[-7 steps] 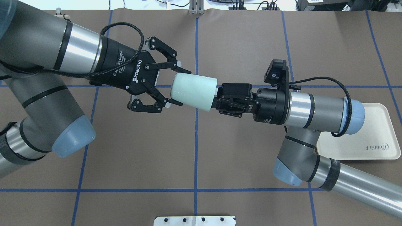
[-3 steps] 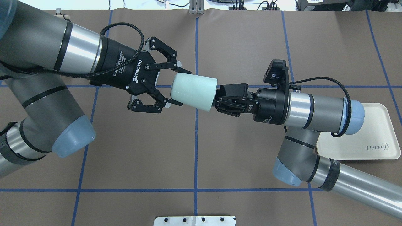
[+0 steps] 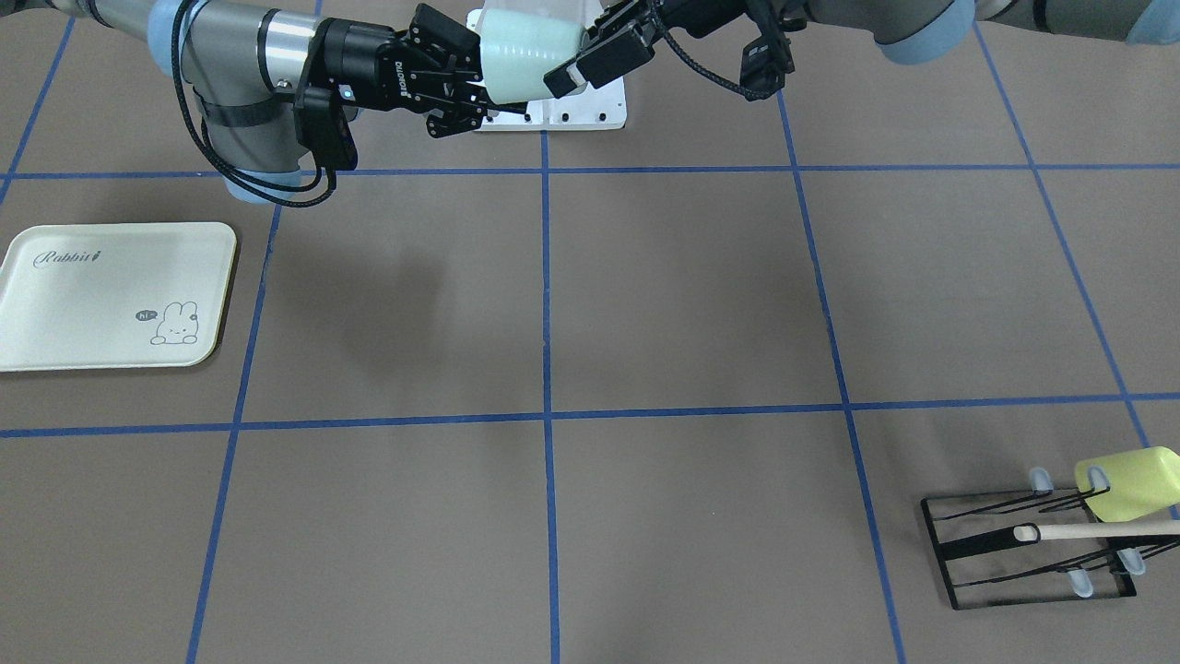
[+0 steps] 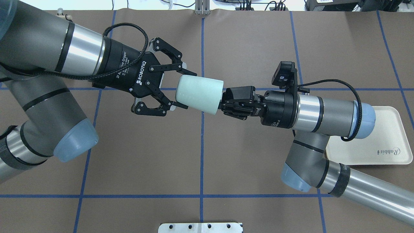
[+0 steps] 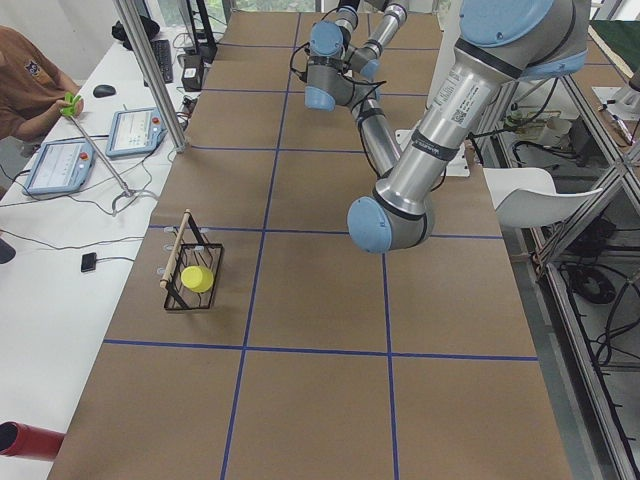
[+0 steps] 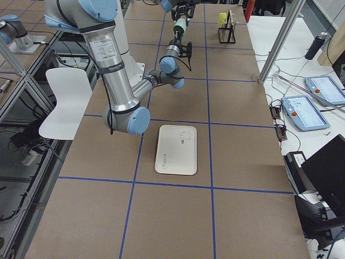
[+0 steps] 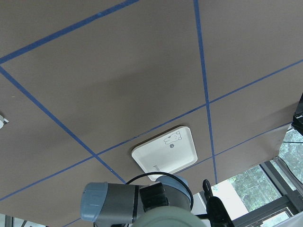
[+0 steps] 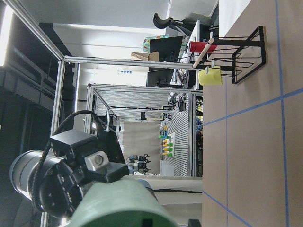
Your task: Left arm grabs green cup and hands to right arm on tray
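Observation:
The green cup (image 4: 199,94) hangs on its side in the air above the table's middle, held between both arms. My left gripper (image 4: 190,90) has its fingers on either side of the cup's narrow base and is shut on it. My right gripper (image 4: 223,102) is closing on the cup's wide rim from the other side. In the front-facing view the cup (image 3: 525,46) sits between the right gripper (image 3: 484,88) and the left gripper (image 3: 567,65). The cream tray (image 4: 388,136) lies on the table under my right arm, partly hidden; it shows whole and bare in the front-facing view (image 3: 92,304).
A black wire rack (image 3: 1032,553) at the far left corner holds a yellow-lime cup (image 3: 1129,484) and a wooden stick. A white mounting plate (image 4: 200,227) sits at the robot's table edge. An operator (image 5: 30,80) sits beside the table.
My right gripper's fingers have drawn closer together on the cup's rim. The cup and my left gripper have not moved.

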Motion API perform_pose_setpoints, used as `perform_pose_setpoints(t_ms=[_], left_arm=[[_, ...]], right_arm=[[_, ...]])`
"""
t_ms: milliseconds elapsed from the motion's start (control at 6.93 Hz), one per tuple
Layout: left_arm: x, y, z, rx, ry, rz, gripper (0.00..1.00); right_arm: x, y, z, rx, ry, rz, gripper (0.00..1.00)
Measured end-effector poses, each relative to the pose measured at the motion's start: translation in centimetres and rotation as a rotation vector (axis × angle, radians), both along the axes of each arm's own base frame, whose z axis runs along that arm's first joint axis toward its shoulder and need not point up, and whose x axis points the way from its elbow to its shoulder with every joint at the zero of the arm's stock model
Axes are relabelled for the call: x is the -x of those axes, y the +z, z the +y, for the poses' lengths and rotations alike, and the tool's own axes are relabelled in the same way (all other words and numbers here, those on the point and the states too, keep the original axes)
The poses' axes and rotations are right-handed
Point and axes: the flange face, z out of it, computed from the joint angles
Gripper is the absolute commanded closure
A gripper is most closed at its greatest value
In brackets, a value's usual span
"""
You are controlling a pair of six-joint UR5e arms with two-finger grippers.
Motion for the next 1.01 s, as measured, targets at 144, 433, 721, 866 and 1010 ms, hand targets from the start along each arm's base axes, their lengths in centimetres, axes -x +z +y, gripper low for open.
perform_pose_setpoints(t_ms=[144,433,721,866,1010], left_arm=[[0.01,-0.02,0.01,0.0,0.0,0.0,0.68],[0.03,-0.09,0.03,-0.001,0.0,0.001,0.68],[0.01,-0.1,0.05,0.0,0.0,0.002,0.68],[-0.01,-0.1,0.05,0.001,0.0,0.002,0.68],[-0.02,-0.1,0.06,0.002,0.0,0.002,0.68]], right_arm=[[0.12,0.12,0.02,0.002,-0.001,0.003,0.65],[0.32,0.28,0.1,0.004,-0.005,0.006,0.65],[0.35,0.28,0.17,0.003,-0.007,0.006,0.69],[0.35,0.27,0.23,0.002,-0.008,0.005,0.69],[0.35,0.27,0.26,0.002,-0.008,0.005,0.7]])
